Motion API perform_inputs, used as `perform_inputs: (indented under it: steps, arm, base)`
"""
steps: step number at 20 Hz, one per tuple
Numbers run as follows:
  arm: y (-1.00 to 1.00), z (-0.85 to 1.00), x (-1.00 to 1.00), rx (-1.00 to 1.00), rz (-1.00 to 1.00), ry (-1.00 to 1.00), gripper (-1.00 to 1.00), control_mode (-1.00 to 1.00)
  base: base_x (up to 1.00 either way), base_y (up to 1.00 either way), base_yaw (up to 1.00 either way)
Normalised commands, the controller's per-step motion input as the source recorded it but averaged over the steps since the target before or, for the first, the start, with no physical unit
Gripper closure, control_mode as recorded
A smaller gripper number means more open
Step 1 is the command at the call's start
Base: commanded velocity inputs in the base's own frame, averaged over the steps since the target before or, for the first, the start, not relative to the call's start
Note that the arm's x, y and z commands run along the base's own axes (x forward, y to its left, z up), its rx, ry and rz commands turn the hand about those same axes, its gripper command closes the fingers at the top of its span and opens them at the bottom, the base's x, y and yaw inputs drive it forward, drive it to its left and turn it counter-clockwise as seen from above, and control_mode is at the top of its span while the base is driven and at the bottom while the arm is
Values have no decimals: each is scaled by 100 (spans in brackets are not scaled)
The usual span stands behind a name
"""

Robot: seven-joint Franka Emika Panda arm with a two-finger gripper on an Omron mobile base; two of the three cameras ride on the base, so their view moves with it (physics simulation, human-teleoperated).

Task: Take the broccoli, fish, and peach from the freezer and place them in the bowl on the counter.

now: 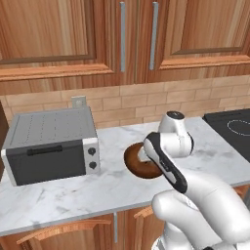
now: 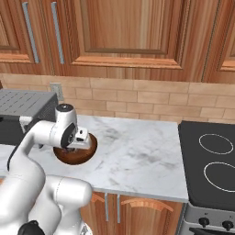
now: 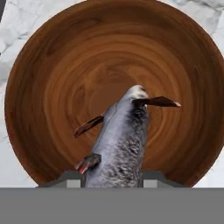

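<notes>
Fish (image 3: 120,140) seen in the lower middle of the hand view, grey and speckled, head pointing up the frame toward the centre of the bowl (image 3: 57,87), fins spread to both sides. Held by the rear part of the body between the two dark tips of the pincer (image 3: 113,175), clenched on it at the bottom edge, so that most of the fish reached out past the tips. Hung above the glossy brown inside, probably kept there so that a release would drop it inside the rim and not on the marble; whether it touched the wood could not be told. No broccoli or peach seen in the visible part of the bowl, so judged as an early delivery of the three. In the left base view, bowl (image 1: 134,158) found at the centre of the frame on the counter (image 1: 58,195), half hidden by the bent white arm, with a grey toaster oven (image 1: 51,144) at the left. In the right base view, bowl (image 2: 75,153) at the left centre, just under the wrist, and a black stovetop (image 2: 209,165) well apart at the right.
</notes>
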Motion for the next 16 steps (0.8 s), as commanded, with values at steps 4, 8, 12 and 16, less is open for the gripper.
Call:
perform_inputs:
  steps: [4, 8, 12, 16]
  arm:
    - [16, -51, 31, 0, 0, 3, 100, -100]
    - [12, -32, 23, 0, 0, 2, 100, -100]
    - [6, -36, 29, 0, 0, 2, 100, -100]
    - [0, -23, 36, 0, 0, 0, 100, -100]
  base:
    - [0, 0, 0]
    - [0, 0, 0]
    - [0, 0, 0]
    - [0, 0, 0]
